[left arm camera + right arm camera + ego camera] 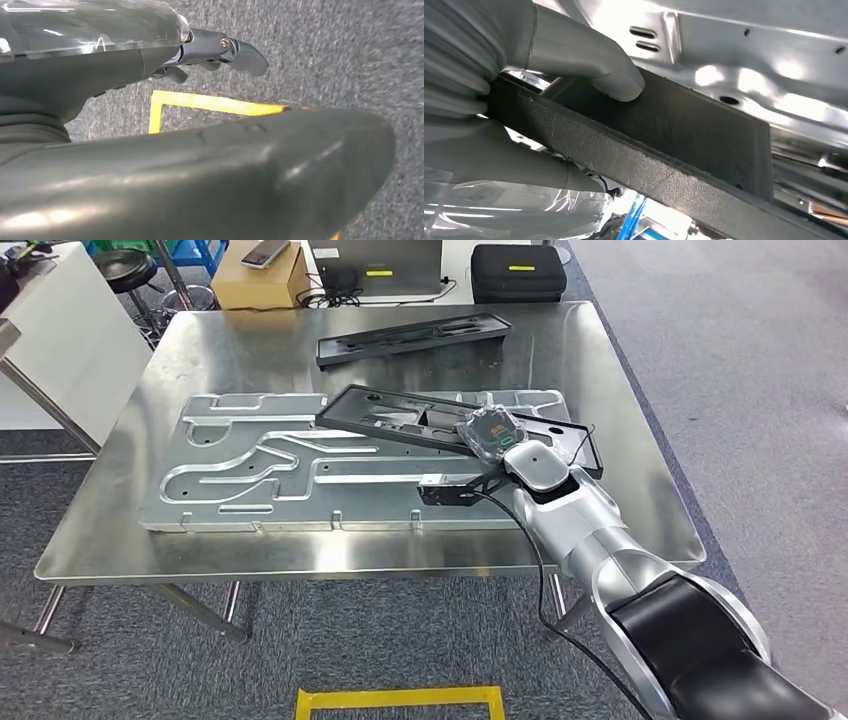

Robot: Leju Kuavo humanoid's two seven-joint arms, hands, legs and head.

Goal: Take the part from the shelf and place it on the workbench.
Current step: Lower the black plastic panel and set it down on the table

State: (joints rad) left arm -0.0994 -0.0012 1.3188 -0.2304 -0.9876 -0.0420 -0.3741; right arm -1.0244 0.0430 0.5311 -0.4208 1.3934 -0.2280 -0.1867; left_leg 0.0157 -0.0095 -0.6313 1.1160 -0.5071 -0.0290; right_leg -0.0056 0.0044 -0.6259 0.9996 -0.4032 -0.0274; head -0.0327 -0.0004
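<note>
Right hand (492,436) is over the workbench (640,440), gripping the black part (400,418) by its long side, a little right of the middle; in the right wrist view the thumb (594,65) presses on the part's (684,135) flat face, with the edge seated in the hand (484,100); the part is held above the big grey plate (250,470); a second black part (410,337) sits farther back; left hand (150,55) hangs over carpet (325,55) and yellow tape (210,103), holding nothing, fingers (235,52) slightly curled.
</note>
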